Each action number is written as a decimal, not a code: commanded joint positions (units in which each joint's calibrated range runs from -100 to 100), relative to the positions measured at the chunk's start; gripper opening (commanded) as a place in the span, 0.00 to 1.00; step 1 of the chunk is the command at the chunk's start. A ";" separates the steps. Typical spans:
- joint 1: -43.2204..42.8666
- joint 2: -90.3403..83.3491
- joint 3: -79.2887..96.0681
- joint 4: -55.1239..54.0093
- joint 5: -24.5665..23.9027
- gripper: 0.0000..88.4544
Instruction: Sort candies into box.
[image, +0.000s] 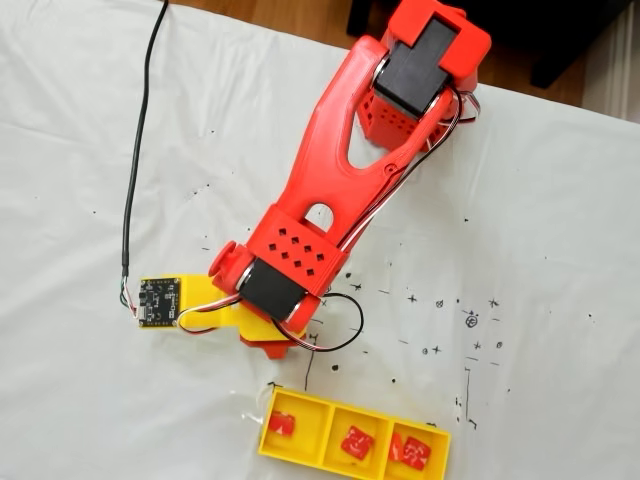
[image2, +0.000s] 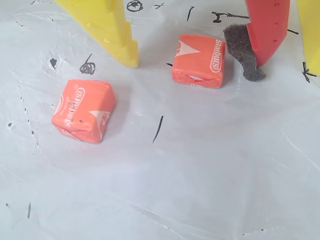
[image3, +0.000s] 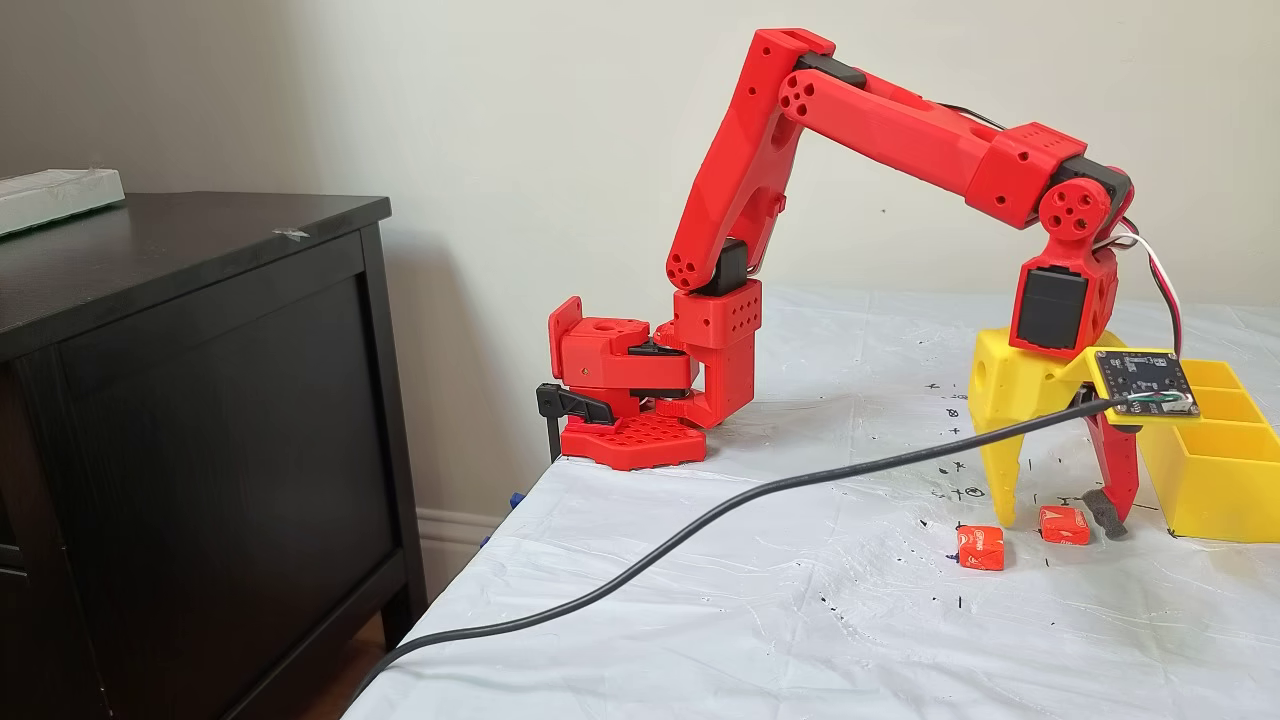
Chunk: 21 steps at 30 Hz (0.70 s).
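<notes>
My end effector (image2: 197, 57) stands spread, straddling one orange-red candy (image2: 198, 60) without gripping it. A second candy (image2: 83, 110) lies just outside my yellow finger (image2: 112, 31). The yellow box (image: 322, 446), nearby, holds three candies.

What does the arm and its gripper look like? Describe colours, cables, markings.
Red plastic arm with black motor blocks and perforated panels. The gripper has a yellow finger and a red finger tipped with dark foam. A black cable reaches a small circuit board.
</notes>
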 joint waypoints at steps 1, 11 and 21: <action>-0.86 -1.41 0.08 -1.21 -0.24 0.30; -1.49 -0.64 0.99 -3.66 -0.54 0.26; -1.40 0.21 -0.10 -2.76 -1.51 0.09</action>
